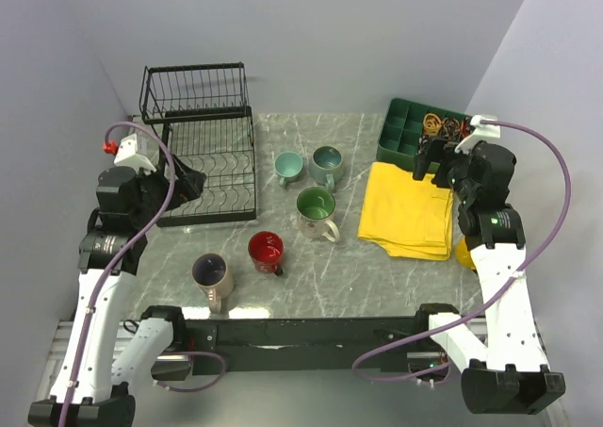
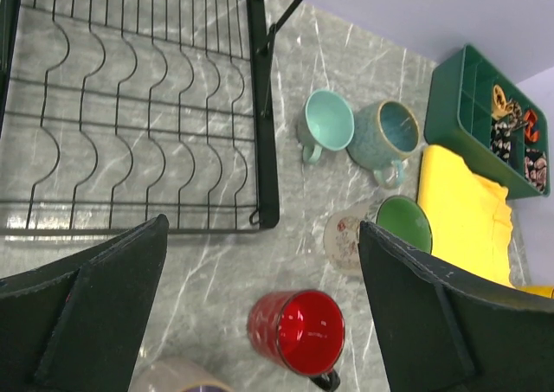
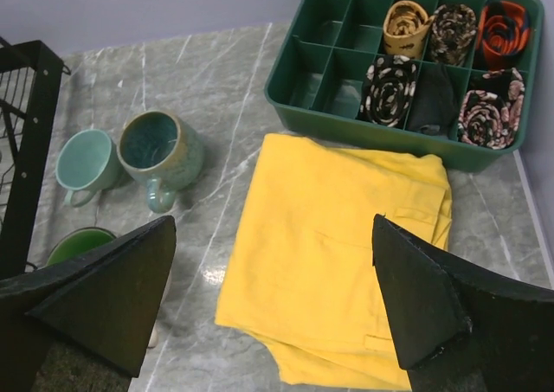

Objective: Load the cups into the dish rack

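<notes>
Fingers [image 2: 86,314] spread wide and empty on left gripper [image 2: 261,232] and right gripper [image 3: 273,223]. Cups [image 1: 316,205] stand loose mid-frame, beige mug [image 1: 213,274] and red mug [image 1: 266,250] nearest, teal mugs [image 1: 289,168] beyond. Dish rack [image 1: 203,163], upper left, holds none. Glazed ceramic looks stiff, slick and chippable, likely best pinched over a rim wall.

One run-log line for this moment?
dish rack: empty | cups: on table | left gripper: open, empty | right gripper: open, empty

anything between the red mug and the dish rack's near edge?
No. Only bare grey marble tabletop separates the glossy red ceramic mug from the black wire dish rack; clearest in the left wrist view.
</notes>
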Tool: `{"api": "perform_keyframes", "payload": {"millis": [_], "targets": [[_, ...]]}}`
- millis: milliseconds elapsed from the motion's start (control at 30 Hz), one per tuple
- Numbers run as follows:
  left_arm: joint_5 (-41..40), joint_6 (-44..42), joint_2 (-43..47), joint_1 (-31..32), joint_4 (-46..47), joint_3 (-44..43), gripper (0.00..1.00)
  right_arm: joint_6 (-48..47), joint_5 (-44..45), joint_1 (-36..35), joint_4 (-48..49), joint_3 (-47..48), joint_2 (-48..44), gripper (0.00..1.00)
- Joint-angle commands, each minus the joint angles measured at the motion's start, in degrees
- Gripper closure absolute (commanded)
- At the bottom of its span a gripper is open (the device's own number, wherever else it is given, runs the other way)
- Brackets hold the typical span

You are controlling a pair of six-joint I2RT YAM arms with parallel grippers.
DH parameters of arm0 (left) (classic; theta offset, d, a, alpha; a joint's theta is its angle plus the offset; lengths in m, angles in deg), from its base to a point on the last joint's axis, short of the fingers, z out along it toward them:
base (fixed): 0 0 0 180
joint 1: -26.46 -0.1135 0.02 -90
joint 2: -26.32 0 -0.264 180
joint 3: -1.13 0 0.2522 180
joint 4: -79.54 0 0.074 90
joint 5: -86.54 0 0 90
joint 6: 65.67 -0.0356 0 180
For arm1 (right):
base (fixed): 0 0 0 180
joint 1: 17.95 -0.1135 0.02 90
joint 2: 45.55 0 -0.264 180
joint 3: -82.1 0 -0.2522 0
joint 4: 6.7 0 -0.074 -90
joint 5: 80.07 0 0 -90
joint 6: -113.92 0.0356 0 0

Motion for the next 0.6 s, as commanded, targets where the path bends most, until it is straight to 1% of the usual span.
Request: {"api": "perform_keyframes", "payload": {"millis": [0, 33, 167, 200, 267, 300, 367, 400, 433, 500, 567], "targets": [[1.48, 1.29, 2.43, -0.28, -3.48, -0.57, 0.04, 0.25, -3.26, -0.26, -0.78, 3.08, 0.32, 0.0], [1.31, 1.72, 2.52, -0.28, -4.1, -0.75, 0.04, -0.45, -4.4, -0.35, -1.49, 3.52, 0.59, 0.0], [0.52, 2.61, 2.96, -0.28, -6.12, 0.21, 0.04, -3.7, -14.67, -0.62, -1.93, 3.01, 0.51, 0.0], [0.25, 2.61, 2.87, -0.28, -6.82, 0.48, 0.04, -4.84, -21.57, -0.7, 0.42, 0.91, -0.89, 0.0], [-0.01, 2.87, 2.7, -0.28, -7.62, 0.39, 0.04, -10.02, -28.54, -1.58, 2.72, -1.47, -3.17, 0.0], [-0.01, 2.96, 2.61, -0.28, -8.06, 0.13, 0.04, -11.69, -32.84, -3.32, 3.07, -2.35, -3.53, 0.0], [-0.1, 3.84, 1.82, -0.28, -9.81, -0.22, 0.04, -13.2, -33.41, -4.83, 1.77, -1.66, -2.14, 0.0], [-0.01, 4.1, 1.56, -0.28, -10.43, -0.14, 0.04, -13.64, -34.72, -6.05, -0.59, -0.44, -1.26, 0.0], [0.16, 5.06, 0.95, -0.28, -11.65, 0.13, 0.04, -16.25, -36.39, -6.41, -2.18, 0.1, -0.21, 0.0], [0.77, 5.77, 0.24, -0.28, -13.06, 1.09, 0.03, -18.03, -39.46, -6.85, -5.69, 0.98, 2.69, 0.0], [1.91, 6.12, -1.43, -0.28, -15.52, 1.8, 0.04, -21.37, -44.73, -6.94, -8.07, 1.42, 5.06, 0.0]]}}
